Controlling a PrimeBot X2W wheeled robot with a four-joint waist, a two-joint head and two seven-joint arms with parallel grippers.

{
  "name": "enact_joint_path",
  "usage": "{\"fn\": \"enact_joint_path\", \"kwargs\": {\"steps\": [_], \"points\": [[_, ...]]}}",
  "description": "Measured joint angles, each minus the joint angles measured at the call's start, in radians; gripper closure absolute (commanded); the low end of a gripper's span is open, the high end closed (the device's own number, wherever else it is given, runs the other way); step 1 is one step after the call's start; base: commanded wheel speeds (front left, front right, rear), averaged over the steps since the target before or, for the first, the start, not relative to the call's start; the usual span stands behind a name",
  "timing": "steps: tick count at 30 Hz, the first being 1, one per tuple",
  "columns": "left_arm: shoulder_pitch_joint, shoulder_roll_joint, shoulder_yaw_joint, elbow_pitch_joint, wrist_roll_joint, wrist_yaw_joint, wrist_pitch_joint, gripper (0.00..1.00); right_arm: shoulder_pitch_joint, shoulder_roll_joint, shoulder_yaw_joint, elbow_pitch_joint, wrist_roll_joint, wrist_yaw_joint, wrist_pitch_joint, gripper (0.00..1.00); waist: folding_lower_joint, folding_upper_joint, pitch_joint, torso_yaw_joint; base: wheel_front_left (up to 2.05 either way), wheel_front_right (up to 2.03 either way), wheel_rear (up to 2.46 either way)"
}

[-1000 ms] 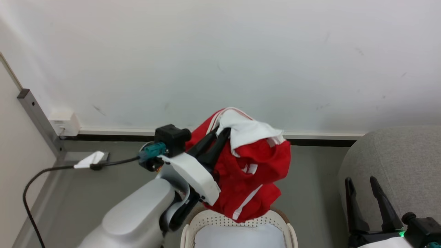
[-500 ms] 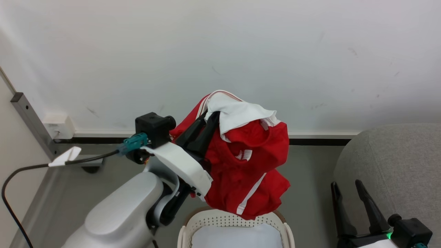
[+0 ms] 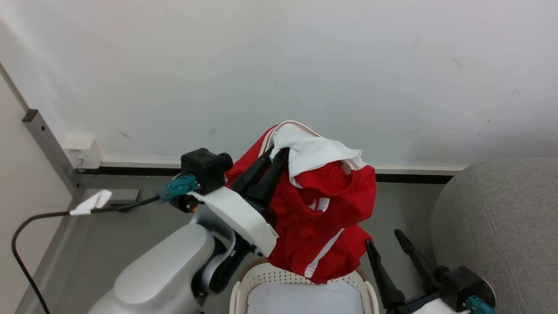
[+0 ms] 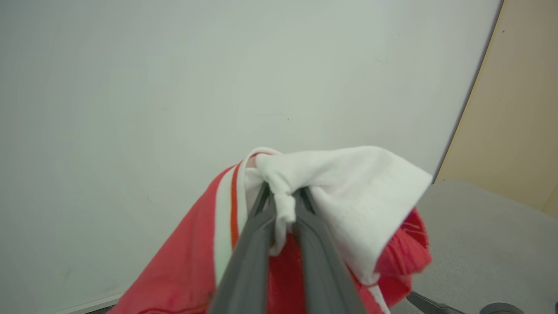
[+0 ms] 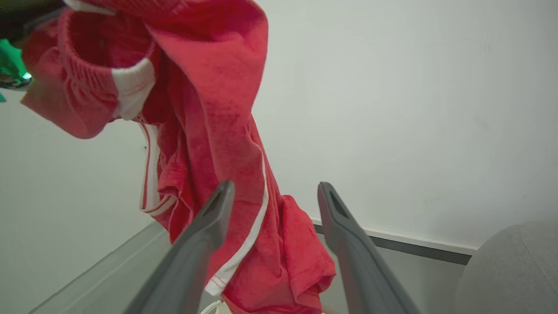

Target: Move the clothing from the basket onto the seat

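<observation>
1. Seat, light grey woven: at the right edge of my head view.
2. Clothing, red with white panels: hangs from the left gripper above the basket, beside the seat and not on it. I cannot tell whether the hem touches the rim.
3. Basket, cream, perforated: bottom of the head view, with a pale pad inside.
4. Left gripper: my left wrist view shows it pinched narrow on a bunched white panel.
5. Right gripper: spread wide and holding nothing. Its wrist view looks up the red folds.

Left gripper jaws clamp clothing above basket; right gripper jaws apart
</observation>
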Motion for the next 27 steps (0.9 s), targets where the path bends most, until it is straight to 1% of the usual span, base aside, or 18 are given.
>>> {"fn": "enact_joint_path", "kwargs": {"steps": [4, 7, 10, 14, 18, 24, 27], "points": [[0.001, -0.012, -0.018, -0.006, 0.0, -0.005, 0.008, 1.0, -0.051, 0.0, 0.036, 0.063, -0.029, 0.0, 0.035, 0.0, 0.0, 0.0001, -0.001, 0.021, 0.0, 0.0, 0.0], [0.001, -0.031, -0.034, -0.011, 0.0, -0.011, 0.017, 1.0, -0.095, 0.0, 0.059, 0.115, -0.039, 0.0, 0.048, 0.0, 0.0, 0.0, -0.004, 0.043, 0.0, 0.0, 0.0], [0.001, -0.048, -0.055, -0.016, 0.0, -0.021, 0.026, 1.0, -0.138, 0.0, 0.079, 0.178, -0.052, 0.0, 0.048, 0.0, 0.0, 0.0, -0.007, 0.069, 0.0, 0.0, 0.0], [0.001, -0.073, -0.09, -0.021, 0.0, -0.035, 0.044, 1.0, -0.195, 0.0, 0.077, 0.262, -0.081, 0.0, 0.034, 0.0, 0.0, 0.0, -0.01, 0.111, 0.0, 0.0, 0.0], [0.003, -0.094, -0.123, -0.026, 0.003, -0.047, 0.061, 1.0, -0.224, -0.001, 0.096, 0.345, -0.07, 0.0, 0.027, 0.0, 0.0, 0.0, -0.014, 0.155, 0.0, 0.0, 0.0], [0.006, -0.125, -0.16, -0.037, 0.003, -0.063, 0.079, 1.0, -0.276, -0.009, 0.129, 0.459, -0.026, 0.0, -0.014, 0.0, 0.0, 0.0, -0.019, 0.215, 0.0, 0.0, 0.0], [0.007, -0.13, -0.171, -0.041, 0.003, -0.068, 0.086, 1.0, -0.301, -0.01, 0.152, 0.501, -0.007, 0.0, -0.036, 0.0, 0.0, 0.0, -0.023, 0.238, 0.0, 0.0, 0.0]]}}
